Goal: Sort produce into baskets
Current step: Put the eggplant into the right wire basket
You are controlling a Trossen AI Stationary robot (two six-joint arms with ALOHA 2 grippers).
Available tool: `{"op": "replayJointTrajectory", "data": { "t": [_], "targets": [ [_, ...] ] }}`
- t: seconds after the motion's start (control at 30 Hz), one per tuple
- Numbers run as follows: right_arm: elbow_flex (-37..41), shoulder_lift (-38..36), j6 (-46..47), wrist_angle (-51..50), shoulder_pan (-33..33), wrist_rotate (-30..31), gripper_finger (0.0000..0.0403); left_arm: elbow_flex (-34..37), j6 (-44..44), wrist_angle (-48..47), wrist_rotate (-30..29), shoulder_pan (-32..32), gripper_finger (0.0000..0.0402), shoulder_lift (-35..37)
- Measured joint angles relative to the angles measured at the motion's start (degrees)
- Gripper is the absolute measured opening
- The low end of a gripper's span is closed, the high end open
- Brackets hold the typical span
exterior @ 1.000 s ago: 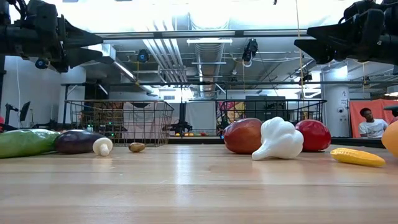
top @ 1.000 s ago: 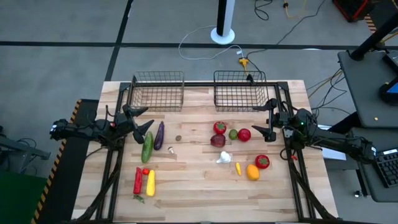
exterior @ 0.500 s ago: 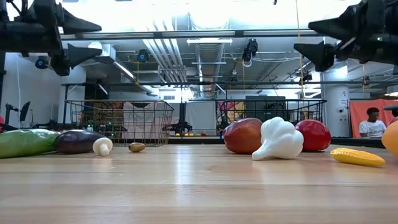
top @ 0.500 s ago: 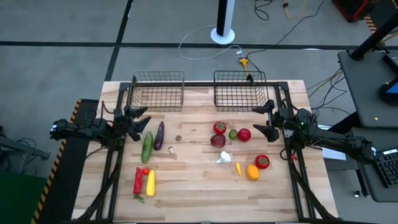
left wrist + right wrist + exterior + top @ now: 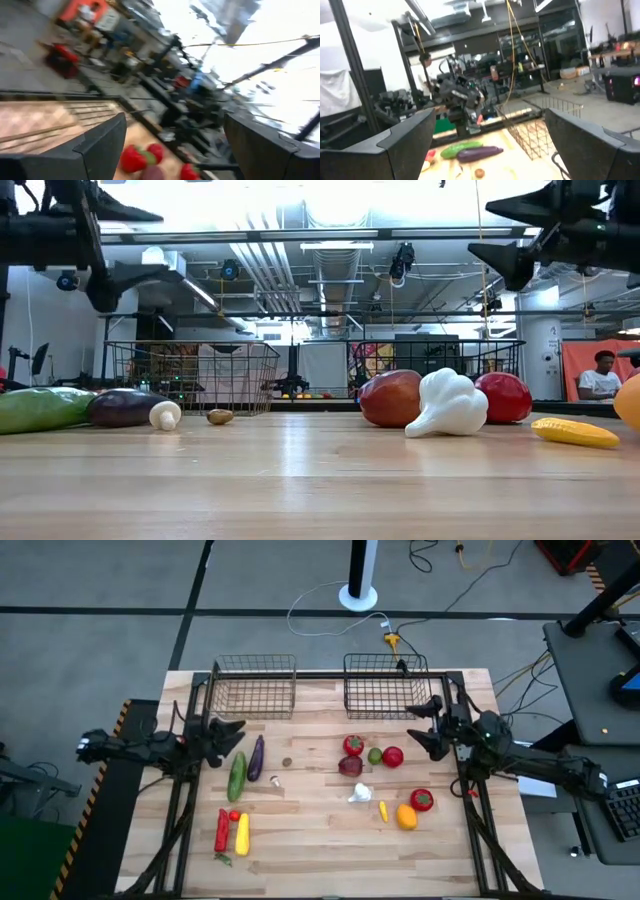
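High view inspection: no sorting is judged done. Both baskets are seen at the table's 12 o'clock edge, the left basket (image 5: 254, 686) toward 11 and the right basket (image 5: 386, 685) toward 1; nothing is seen inside either.

All produce is found lying on the table (image 5: 320, 840). Toward 9 o'clock of centre, the long green piece (image 5: 237, 776) and the purple piece (image 5: 256, 757) are laid side by side; toward 7 o'clock, the long red piece (image 5: 222, 829) and the yellow piece (image 5: 242, 833) are noted. Right of centre, a cluster of round red, dark-red and green pieces (image 5: 368, 755) is recorded, with the white piece (image 5: 361, 793) just below it and the orange piece (image 5: 406, 816) toward 5 o'clock.

The left gripper (image 5: 222, 735) is held at 9 o'clock, fingers spread wide, nothing between them. The right gripper (image 5: 424, 727) is held at 3 o'clock, fingers likewise wide and unloaded. Every piece is judged outstanding.
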State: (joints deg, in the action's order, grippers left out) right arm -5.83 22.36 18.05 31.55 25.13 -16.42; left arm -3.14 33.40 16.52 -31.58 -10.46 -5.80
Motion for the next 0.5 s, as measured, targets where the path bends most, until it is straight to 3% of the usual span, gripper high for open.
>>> {"op": "replayJointTrajectory", "data": {
  "t": [0.13, 0.23, 0.5],
  "targets": [
    [-4.1, 5.7, 0.4, -1.0, 0.0, 0.0, 0.0368, -0.2, -1.6, 7.4, 4.3, 0.0, 0.0316, -6.4],
    [-7.6, 10.0, -0.7, -5.5, 0.0, 0.0, 0.0368, -2.6, 1.1, 5.1, 4.4, 0.0, 0.0316, -11.8],
    [-18.2, 18.2, -1.6, -21.4, 0.0, 0.0, 0.0368, -17.1, 10.0, -18.7, 6.8, -1.6, 0.0316, -27.8]
  ]
}}
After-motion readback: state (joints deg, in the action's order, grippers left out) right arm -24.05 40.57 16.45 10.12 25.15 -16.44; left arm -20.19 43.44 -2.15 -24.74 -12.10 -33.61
